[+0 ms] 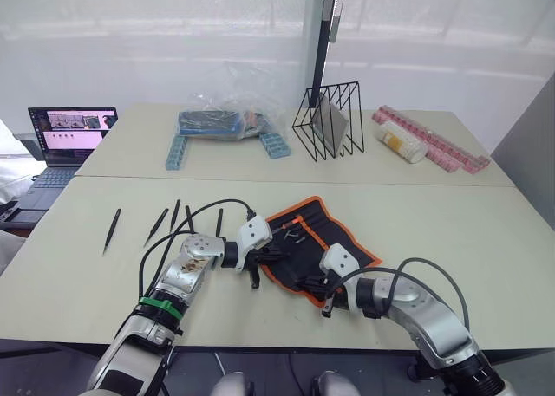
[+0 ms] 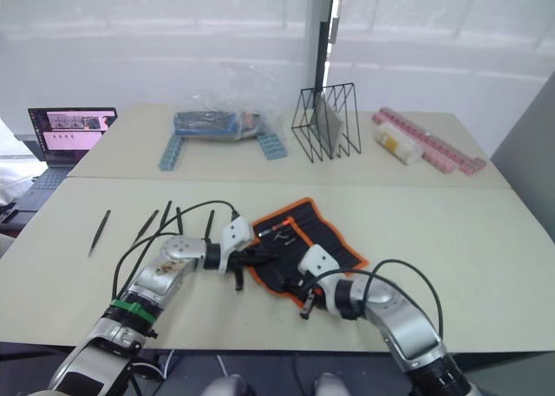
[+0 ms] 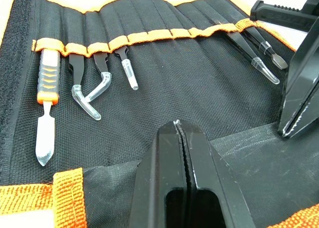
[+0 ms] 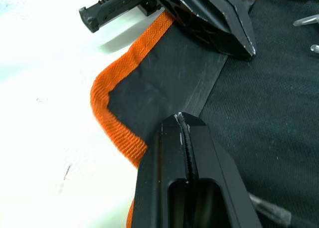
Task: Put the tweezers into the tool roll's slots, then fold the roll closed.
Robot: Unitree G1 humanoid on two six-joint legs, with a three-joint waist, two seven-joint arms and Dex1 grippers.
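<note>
The right gripper (image 4: 183, 119) has its fingers pressed together on a fold of the tool roll (image 1: 316, 240) by its orange edge; the left gripper (image 3: 177, 125), fingers closed on the same fold, sits just beyond. Past those fingertips run the slots (image 3: 149, 36). Loose tweezers (image 1: 113, 230) lie well apart on the table (image 1: 451, 231)

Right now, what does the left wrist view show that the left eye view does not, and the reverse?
Left wrist view alone: the slots close up, with an orange-handled tool and clear-capped tips tucked in, and the left gripper with its fingers pressed together.
Left eye view alone: five loose tweezers on the table, a laptop, a wire rack and a plastic bag.
Both: the open tool roll with orange trim, and the right gripper beside it.
</note>
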